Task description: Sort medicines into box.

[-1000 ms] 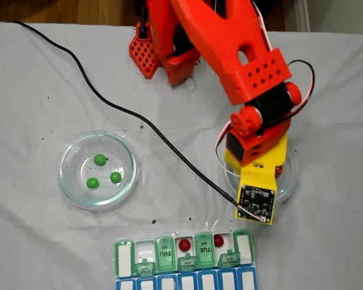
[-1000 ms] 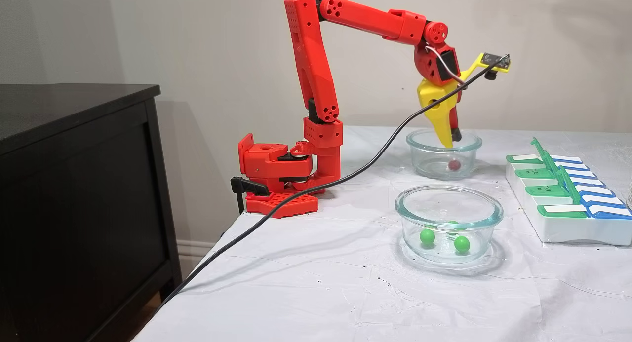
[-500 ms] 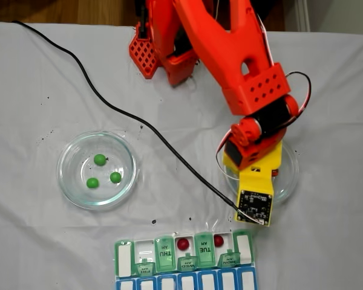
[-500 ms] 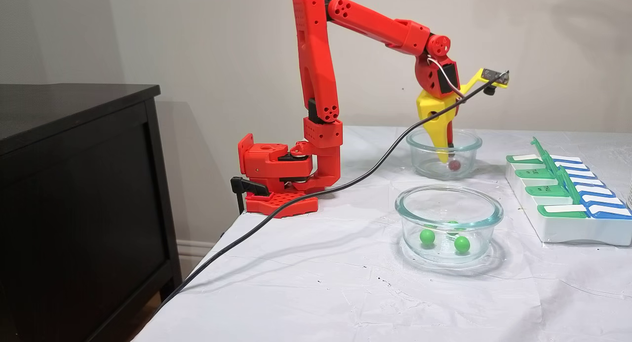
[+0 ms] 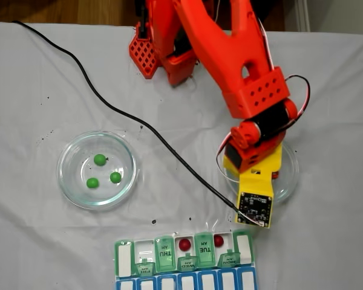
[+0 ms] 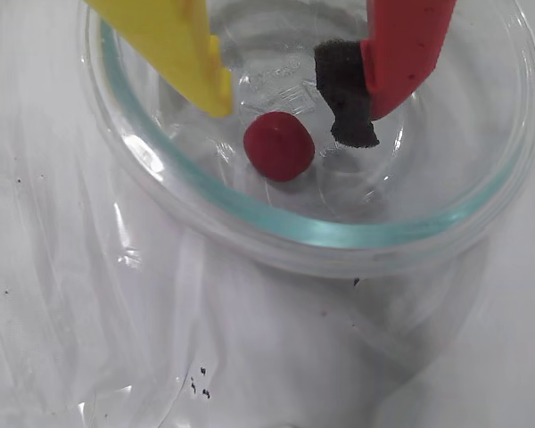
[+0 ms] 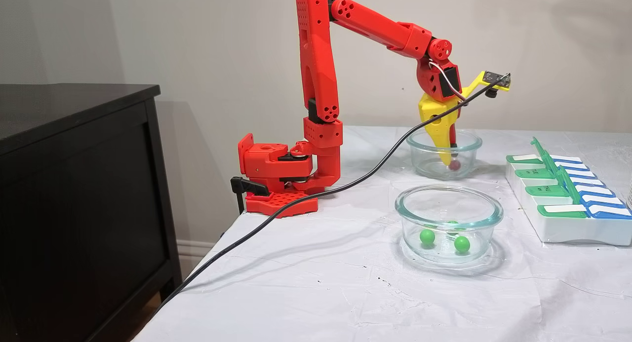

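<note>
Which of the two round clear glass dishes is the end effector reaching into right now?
The round clear glass dish holding one glossy red pill: the open end effector straddles it. The other dish holds three green pills.

The arm [image 7: 316, 75] is bright red; its claw [image 6: 285, 107] has one yellow finger [image 6: 174, 45] and one red. A glossy red pill [image 6: 279, 146] lies in clear glass [image 6: 321, 234], three green pills [image 5: 100, 170] in another. The counter [image 7: 321, 283] is white, the box [image 5: 184, 263] green and blue.

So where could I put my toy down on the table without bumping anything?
The cloth left of the dish holding green pills is bare, as is the stretch above that dish, left of the black cable. It is crowded where the gripper reaches into the other dish, near the pill box.
</note>
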